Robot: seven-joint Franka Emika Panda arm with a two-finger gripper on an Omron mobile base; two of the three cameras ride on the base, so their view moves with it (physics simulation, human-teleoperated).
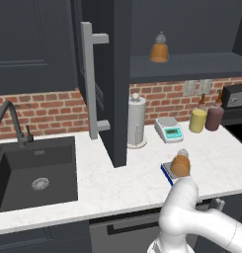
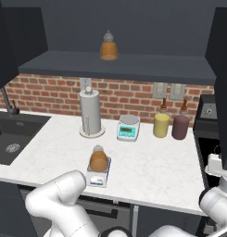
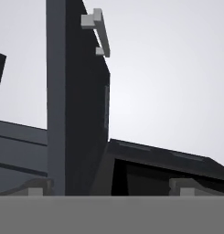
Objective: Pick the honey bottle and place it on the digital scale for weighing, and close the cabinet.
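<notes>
Squat amber honey bottle with whitish cap already parked upright on the small blue-bodied scale with grey platform near the white marble surface front edge, ready for weighing. Dark charcoal cabinet door with grey bar handle hanging wide open, so closing's left. Tool aimed at a door edge, tips apart, pinching nothing.

Rendered frames, low resolution — edges soft and slightly jagged throughout, no depth-of-field blur, no lens distortion at the borders. Lighting even and diffuse, moderate brightness, source not identifiable. White counter is the brightest surface, no glare on it. Faint soft shadow at the foot of the paper towel roll, toward 6 o'clock. The cabinet reads very dark, its interior near black with little detail; grey handle stands out clearly. Sink dim, basin flatly shaded. Hand view: pale grey gradient background, brighter toward 3 o'clock — dark panels almost featureless.
</notes>
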